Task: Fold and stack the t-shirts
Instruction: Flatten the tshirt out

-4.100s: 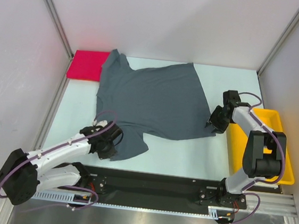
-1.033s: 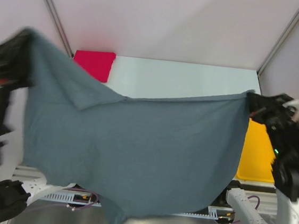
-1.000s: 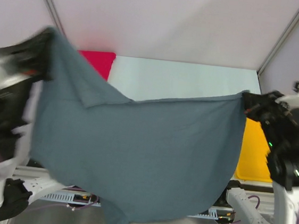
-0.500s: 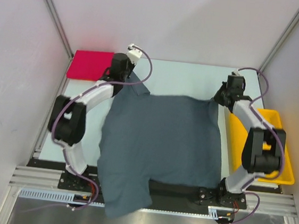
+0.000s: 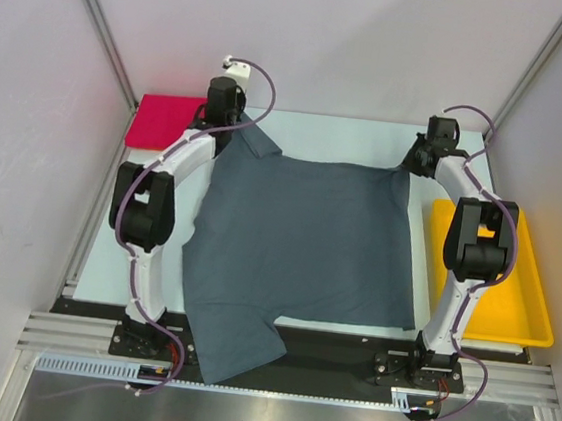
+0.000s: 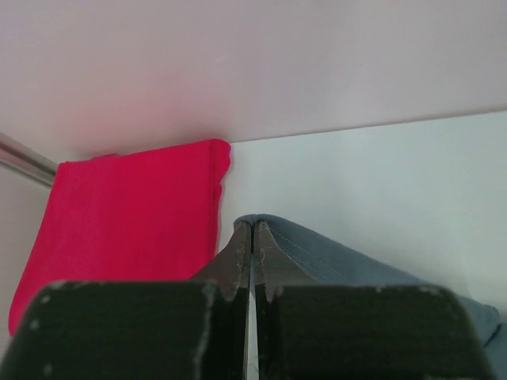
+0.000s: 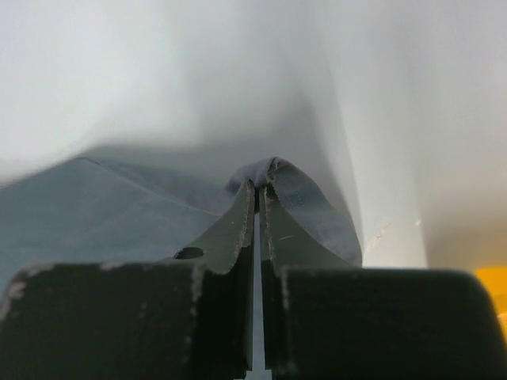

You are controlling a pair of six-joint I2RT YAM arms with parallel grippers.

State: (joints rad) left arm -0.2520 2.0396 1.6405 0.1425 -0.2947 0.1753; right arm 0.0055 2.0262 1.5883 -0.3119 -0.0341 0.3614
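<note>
The slate-grey t-shirt [image 5: 303,238] lies spread across the table, its lower end hanging over the near edge past the arm bases. Both arms reach to the far side. My left gripper [image 5: 230,137] is shut on the shirt's far left corner, where grey cloth [image 6: 333,257] wraps the fingertips [image 6: 242,237]. At the far right corner my right gripper [image 5: 415,164] is shut on a pinch of grey cloth [image 7: 261,170]. The pinkish-red t-shirt [image 5: 168,121] lies folded flat at the far left corner and fills the left of the left wrist view [image 6: 119,214].
A yellow plastic tray [image 5: 508,295] stands along the table's right edge. White walls with metal corner posts [image 5: 99,26] close in the far side and both flanks. The black base rail [image 5: 346,353] runs along the near edge.
The grey shirt, held aloft and stretched between both grippers a second ago, now lies mostly on the table. Both arms have carried its corners to the far side, still gripping them.
</note>
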